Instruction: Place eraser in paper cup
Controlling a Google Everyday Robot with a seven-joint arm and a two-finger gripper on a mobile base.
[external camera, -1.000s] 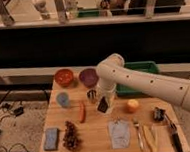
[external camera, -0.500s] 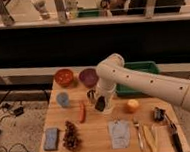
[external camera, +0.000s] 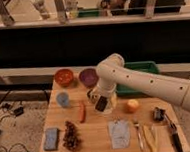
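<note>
I can't read any text, label, brand or number on anything in my feed. The gripper (external camera: 101, 103) hangs low over the middle of the wooden table (external camera: 94, 138).

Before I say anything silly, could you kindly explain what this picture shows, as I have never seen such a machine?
This is a single camera's picture, looking down on a wooden table; where the camera is mounted is not on record. The thick white limb stretching from the right is the robot's one arm. The gripper at its end is its two-finger hand, and it hangs over the middle of the table. Something dark sits at the gripper's tip; I cannot tell whether it is the eraser. Around them lie an orange bowl, a purple bowl, a green tray, a blue cup, a red pepper, an orange fruit, a blue sponge and a fork.
</note>
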